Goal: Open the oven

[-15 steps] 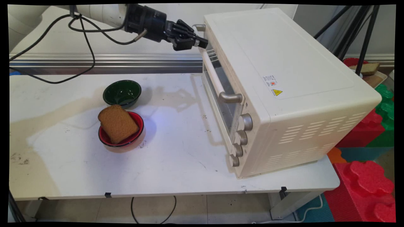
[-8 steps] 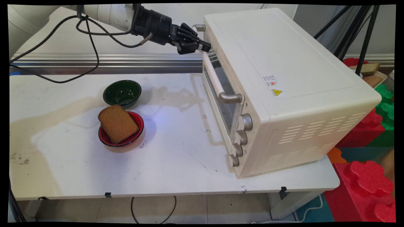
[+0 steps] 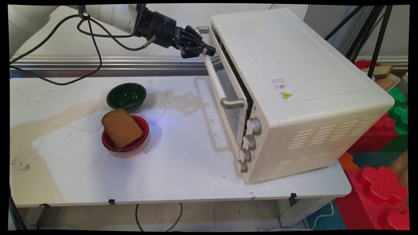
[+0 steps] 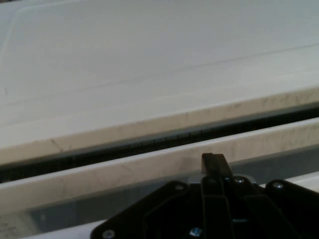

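The arm is extended from the upper left, roughly level, with black cables [image 3: 88,49] hung beneath it. The end effector [image 3: 206,50] is clenched on the far end of the door handle [image 3: 214,76] of the cream toaster oven [image 3: 294,81], which stands on the right part of the white desk [image 3: 179,176]. The glass door [image 3: 228,98] is seen tilted outward at its top, a dark gap being visible between it and the oven body; in the hand view the same gap [image 4: 149,144] is shown as a dark strip just above the door's upper rim. Four knobs [image 3: 249,142] are ranged down the oven's front corner. Well apart to the left, a slice of brown bread [image 3: 121,128] is leaned in a red bowl [image 3: 142,130], with an empty green bowl [image 3: 126,96] just behind it.
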Tool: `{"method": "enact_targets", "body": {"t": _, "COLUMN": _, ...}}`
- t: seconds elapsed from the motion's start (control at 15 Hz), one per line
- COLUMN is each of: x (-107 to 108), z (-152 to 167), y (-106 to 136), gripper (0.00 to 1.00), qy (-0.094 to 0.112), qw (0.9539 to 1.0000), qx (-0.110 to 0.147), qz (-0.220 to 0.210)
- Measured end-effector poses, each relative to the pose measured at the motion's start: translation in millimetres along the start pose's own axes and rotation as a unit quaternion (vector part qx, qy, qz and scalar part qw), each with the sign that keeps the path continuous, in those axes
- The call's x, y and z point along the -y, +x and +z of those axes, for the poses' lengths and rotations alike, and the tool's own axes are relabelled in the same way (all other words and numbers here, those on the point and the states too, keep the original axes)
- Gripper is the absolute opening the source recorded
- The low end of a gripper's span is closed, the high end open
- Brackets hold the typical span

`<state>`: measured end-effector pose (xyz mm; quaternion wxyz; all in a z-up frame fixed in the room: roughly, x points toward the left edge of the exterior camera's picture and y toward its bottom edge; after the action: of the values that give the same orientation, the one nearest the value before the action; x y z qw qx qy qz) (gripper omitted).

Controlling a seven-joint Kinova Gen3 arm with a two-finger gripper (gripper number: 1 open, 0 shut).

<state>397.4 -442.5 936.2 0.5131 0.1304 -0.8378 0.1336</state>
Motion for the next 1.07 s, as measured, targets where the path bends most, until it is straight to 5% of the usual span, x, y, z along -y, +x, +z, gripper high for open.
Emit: {"method": "enact_targets", "body": {"t": 1.07, "x": -7.7, "z": -50.8, "y": -33.7, "gripper": 0.00, "qy": -0.024, "qw": 0.9957, "qx": 0.086, "qz": 0.023}}
